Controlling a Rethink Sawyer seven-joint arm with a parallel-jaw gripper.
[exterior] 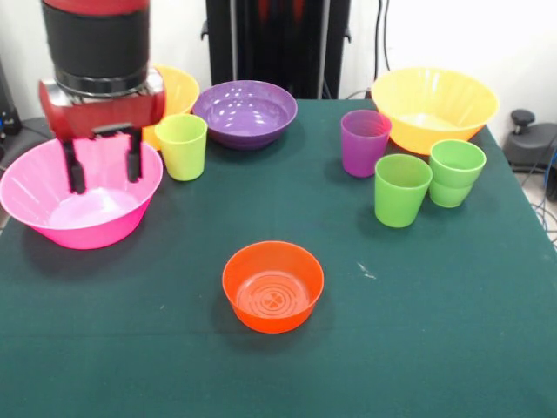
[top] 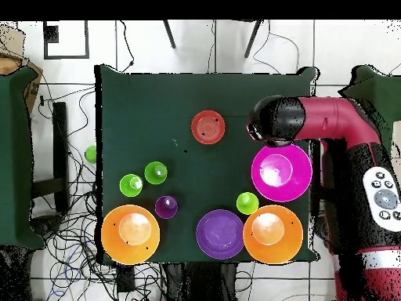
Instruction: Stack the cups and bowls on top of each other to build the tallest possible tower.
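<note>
Gripper (exterior: 103, 165) hanging beside pink bowl (exterior: 52, 218), fingers (exterior: 75, 172) spread apart, nothing between them, tips inside the rim line as seen from the front. In overhead view arm's wrist (top: 274, 120) sits just beside pink bowl (top: 291, 188), over its edge; gripper itself hidden under it there.

No tower built: almost everything standing separately on green table (exterior: 174, 348). Small orange bowl (exterior: 272, 286) alone near table middle, upright, empty, well apart from the rest. Purple bowl (exterior: 244, 111) at the far edge, yellow-green cup (exterior: 183, 145) just beside it and near the pink bowl. Orange-yellow bowl (exterior: 178, 91) behind that cup, partly hidden by the arm. Second orange-yellow bowl (exterior: 433, 106) at the other far corner, purple cup (exterior: 365, 142) just in front, possibly touching, hard to tell. Green cup (exterior: 401, 189) beside a stack of green cups (exterior: 455, 172), apparently two nested. Small green thing (top: 91, 154) off the table edge in overhead view, unclear what.
</note>
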